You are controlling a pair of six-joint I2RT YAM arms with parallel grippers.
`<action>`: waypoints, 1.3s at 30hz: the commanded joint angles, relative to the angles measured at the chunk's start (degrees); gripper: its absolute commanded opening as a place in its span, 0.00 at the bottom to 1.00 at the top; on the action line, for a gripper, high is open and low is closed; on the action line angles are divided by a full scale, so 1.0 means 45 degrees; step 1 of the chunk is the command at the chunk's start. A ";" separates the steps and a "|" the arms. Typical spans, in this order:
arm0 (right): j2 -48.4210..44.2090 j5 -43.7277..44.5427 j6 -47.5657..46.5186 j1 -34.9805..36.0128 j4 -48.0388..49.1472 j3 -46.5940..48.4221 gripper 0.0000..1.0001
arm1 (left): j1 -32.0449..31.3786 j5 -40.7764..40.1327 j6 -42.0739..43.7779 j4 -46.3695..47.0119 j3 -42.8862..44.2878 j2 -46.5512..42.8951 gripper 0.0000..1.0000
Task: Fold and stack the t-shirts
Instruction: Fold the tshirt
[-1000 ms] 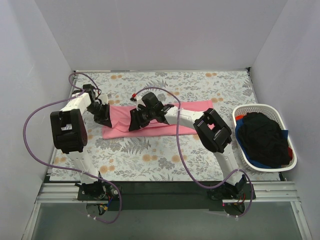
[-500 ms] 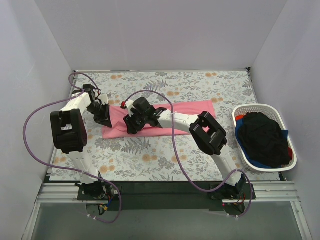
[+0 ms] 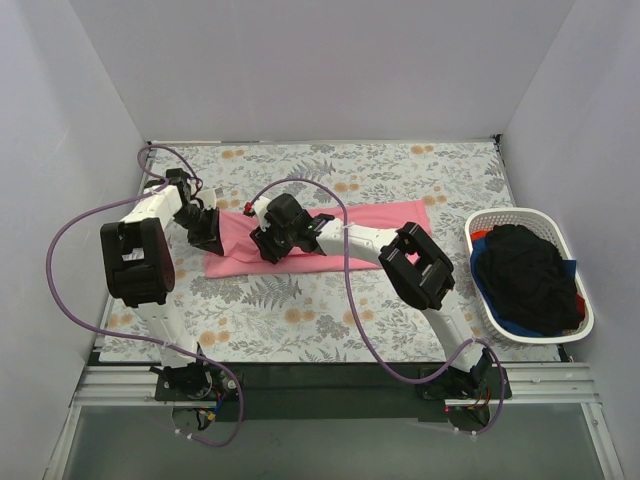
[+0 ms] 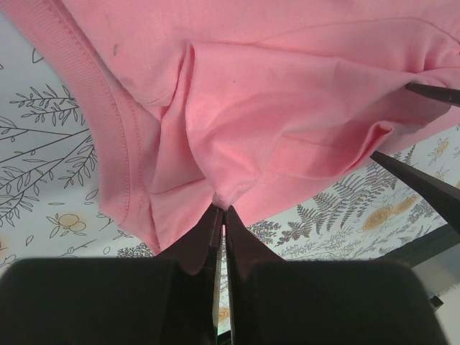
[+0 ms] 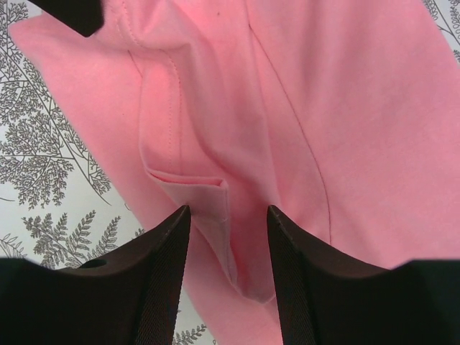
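A salmon-pink t-shirt [image 3: 375, 218] lies folded into a long strip across the middle of the floral tablecloth [image 3: 300, 310]. My left gripper [image 3: 212, 240] is shut on the shirt's left end; in the left wrist view [image 4: 223, 208] its fingers pinch a fold of pink cloth [image 4: 287, 122]. My right gripper [image 3: 266, 250] is open and sits low over the left part of the strip. In the right wrist view [image 5: 228, 212] its fingers straddle a folded pink edge [image 5: 215, 194]. Black, dark blue and red shirts [image 3: 525, 275] are heaped in the basket.
A white oval laundry basket [image 3: 578, 262] stands at the right edge of the table. White walls close in the back and both sides. The right arm's links [image 3: 420, 262] and purple cables arch over the tablecloth's near half.
My right gripper has stayed over the left part of the pink strip. The left gripper has stayed in place, shut on the cloth.
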 commanded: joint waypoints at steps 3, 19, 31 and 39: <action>-0.0112 0.0015 -0.0320 -0.0002 0.0357 0.0603 0.55 | -0.0063 0.0269 0.0133 -0.0035 0.0407 -0.0172 0.00; -0.0288 -0.1236 -0.0749 -0.0372 0.0630 0.0661 0.01 | -0.0063 0.0542 -0.0121 -0.0640 0.2201 0.0335 0.00; 0.0200 -0.1256 -0.0925 -0.1388 0.1197 0.1774 0.01 | -0.0063 0.0465 -0.0686 -0.0426 0.3610 0.1507 0.00; 0.0669 -0.1490 -0.1120 -0.1682 0.1587 0.2224 0.01 | -0.0063 0.0367 -0.1039 -0.0074 0.4117 0.1975 0.00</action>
